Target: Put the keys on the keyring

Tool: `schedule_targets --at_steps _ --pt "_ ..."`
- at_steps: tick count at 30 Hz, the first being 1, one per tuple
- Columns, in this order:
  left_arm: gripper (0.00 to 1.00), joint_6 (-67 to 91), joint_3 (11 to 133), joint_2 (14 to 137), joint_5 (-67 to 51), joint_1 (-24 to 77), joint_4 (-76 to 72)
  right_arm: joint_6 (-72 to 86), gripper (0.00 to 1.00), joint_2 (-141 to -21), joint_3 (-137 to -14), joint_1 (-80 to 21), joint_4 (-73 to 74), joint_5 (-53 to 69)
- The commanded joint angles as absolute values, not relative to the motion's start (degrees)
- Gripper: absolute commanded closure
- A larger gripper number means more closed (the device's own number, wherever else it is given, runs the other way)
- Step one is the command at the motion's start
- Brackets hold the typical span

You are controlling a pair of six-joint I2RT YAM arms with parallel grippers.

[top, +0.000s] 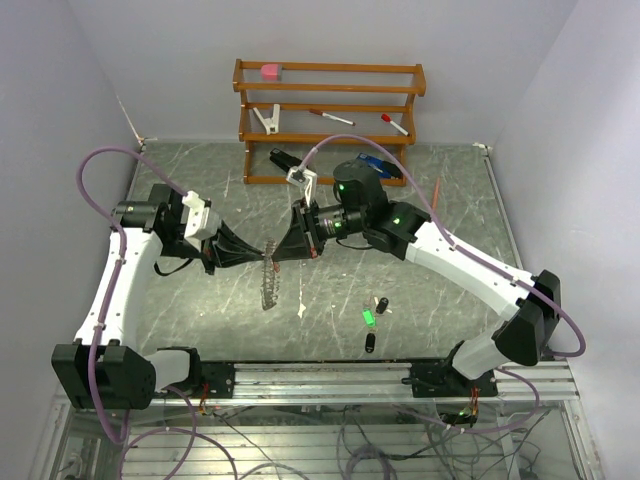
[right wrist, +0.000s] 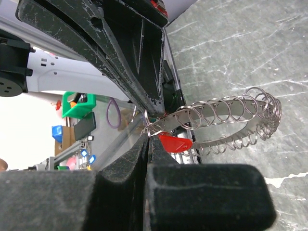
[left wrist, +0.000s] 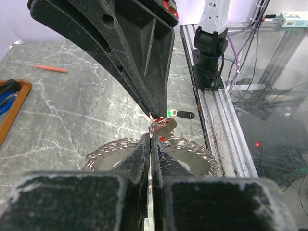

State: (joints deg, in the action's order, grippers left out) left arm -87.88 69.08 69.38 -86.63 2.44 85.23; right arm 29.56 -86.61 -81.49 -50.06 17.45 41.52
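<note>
The keyring [top: 268, 278], a large silvery band lined with small wire loops, hangs on edge above the table's middle. My left gripper [top: 256, 256] is shut on its upper rim; the left wrist view shows the shut tips [left wrist: 150, 137] pinching the band, with the keyring [left wrist: 195, 148] spreading to both sides. My right gripper [top: 302, 243] meets it from the right, shut [right wrist: 148, 135] on the small wire ring of the red key [right wrist: 175, 143], right against the keyring [right wrist: 231, 111]. A green key [top: 368, 318] and two black keys [top: 381, 304] [top: 369, 343] lie on the table in front.
A wooden rack [top: 330, 92] stands at the back with a pink block [top: 270, 71], a white clip [top: 268, 120] and two red-capped markers [top: 330, 117]. An orange pencil [top: 438, 190] lies at the right. The aluminium rail [top: 400, 375] runs along the near edge.
</note>
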Motion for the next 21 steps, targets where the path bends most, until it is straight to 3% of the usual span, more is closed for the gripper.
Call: schedule_targets --at_steps 1,21 --pt "0.93 -91.1 70.4 68.7 -91.0 2.8 85.5 28.4 1.00 -85.3 -81.0 -50.0 17.0 40.3" --pt "0.93 -93.6 68.2 68.9 -90.9 3.0 85.6 27.1 1.00 -84.0 -81.3 -49.4 19.8 36.8"
